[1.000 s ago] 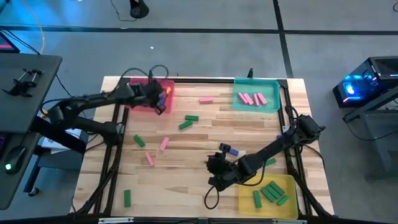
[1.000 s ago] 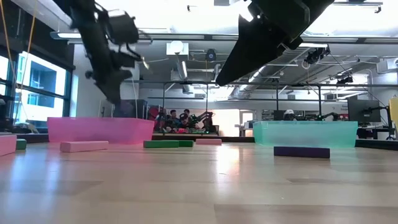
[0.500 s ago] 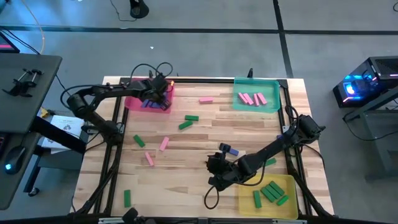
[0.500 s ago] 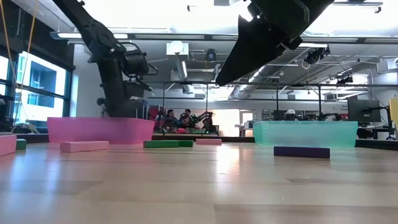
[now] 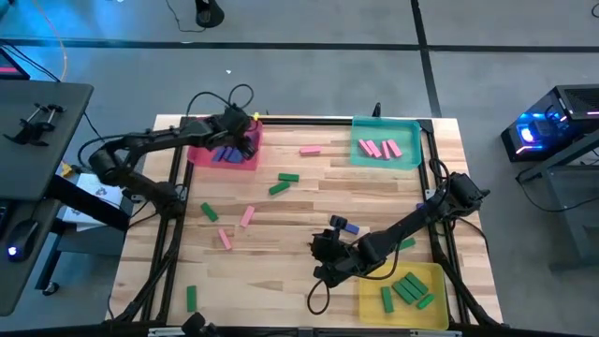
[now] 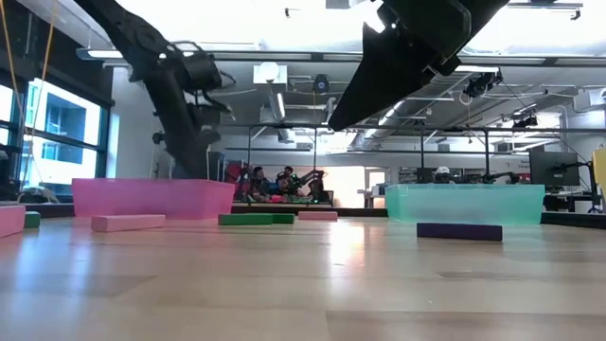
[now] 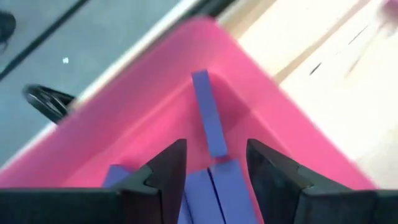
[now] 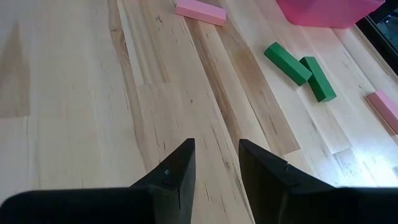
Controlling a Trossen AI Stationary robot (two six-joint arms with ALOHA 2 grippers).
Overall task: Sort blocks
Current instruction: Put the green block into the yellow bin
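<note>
Our left gripper [image 7: 211,171] hangs over the pink plastic tray [image 5: 198,152], fingers apart and empty above blue-purple flat bars [image 7: 208,121] inside; one leaning bar risks catching a finger. Our right gripper [image 8: 216,165], fingers slightly parted, holds nothing.

Pale grained wood table [image 5: 309,201], faintly glossy; translucent plastic pink tray [image 6: 151,197]; smooth matt blue-purple blocks [image 7: 208,121].

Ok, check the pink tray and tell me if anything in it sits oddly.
One thing: in the pink tray, one blue-purple block leans up the tray's sloping wall instead of lying flat like the other blue-purple blocks beneath it. The left hand is above them, fingers apart, empty. Nothing looks damaged.
</note>
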